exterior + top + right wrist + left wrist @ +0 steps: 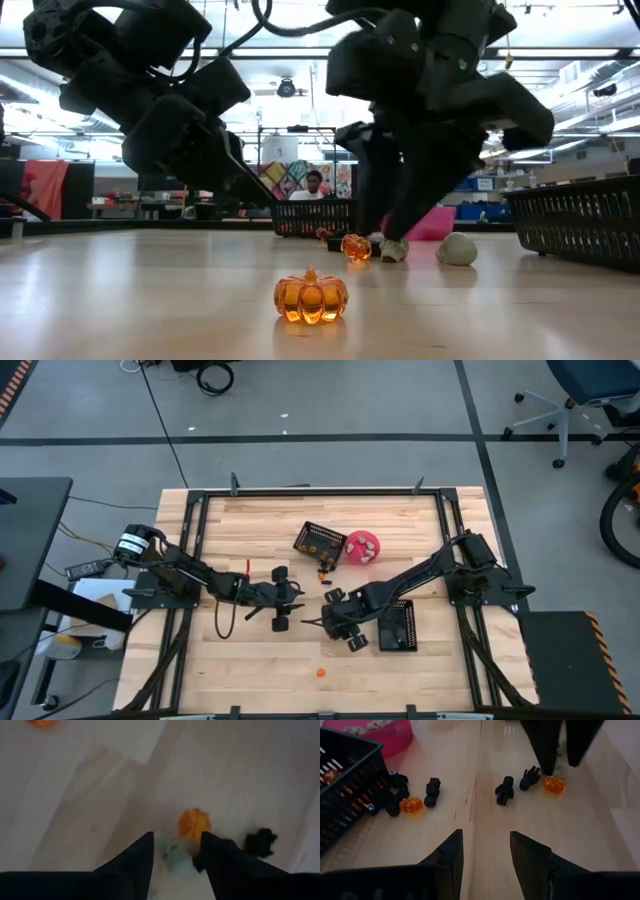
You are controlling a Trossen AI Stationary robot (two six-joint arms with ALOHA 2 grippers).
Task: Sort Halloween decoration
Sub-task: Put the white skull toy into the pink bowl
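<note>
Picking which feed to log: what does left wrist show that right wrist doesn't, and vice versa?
Only the left wrist view: the black mesh basket, the pink bowl, an orange pumpkin beside the basket, black trinkets near it and a black trinket at mid-table.

Only the right wrist view: a far orange piece.

Both: a pale trinket between the right gripper jaws, the orange pumpkin beside the right gripper, an adjacent black trinket, and the wooden table.

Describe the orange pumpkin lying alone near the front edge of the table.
The pumpkin is a small, see-through orange trinket, glassy-looking, with rounded ribs and a short stem on top. It sits upright on the bare wooden table, alone near the front edge, away from the other trinkets and baskets. Nothing touches it but the tabletop.
</note>
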